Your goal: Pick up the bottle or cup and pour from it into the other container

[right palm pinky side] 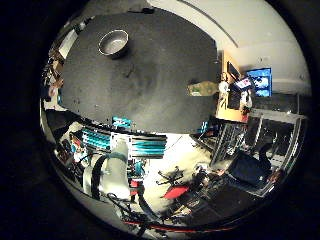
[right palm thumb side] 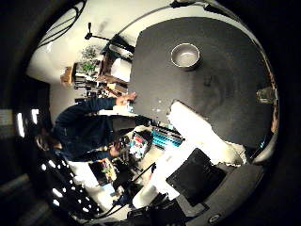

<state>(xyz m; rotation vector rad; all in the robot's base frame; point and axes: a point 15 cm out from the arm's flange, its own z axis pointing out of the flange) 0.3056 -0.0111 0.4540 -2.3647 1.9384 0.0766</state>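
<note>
A metal bowl [right palm pinky side: 113, 43] stands on a dark rectangular table [right palm pinky side: 150, 85]; the right thumb side palm view shows the bowl too [right palm thumb side: 185, 56]. A pale greenish clear bottle [right palm pinky side: 203, 89] sits near the table's edge, far from the bowl, and also shows in the right thumb side palm view [right palm thumb side: 265, 94]. My right hand [right palm thumb side: 202, 130] is high above the table and away from both things. Its white fingers reach out straight and hold nothing. Teal things beside the table show in the right little finger side palm view.
A person in dark blue [right palm thumb side: 85, 127] leans by the table with a hand on its edge. Shelves with plants [right palm thumb side: 92, 68], a lit screen [right palm pinky side: 260, 82] on a desk and chairs [right palm pinky side: 175, 190] stand around the table.
</note>
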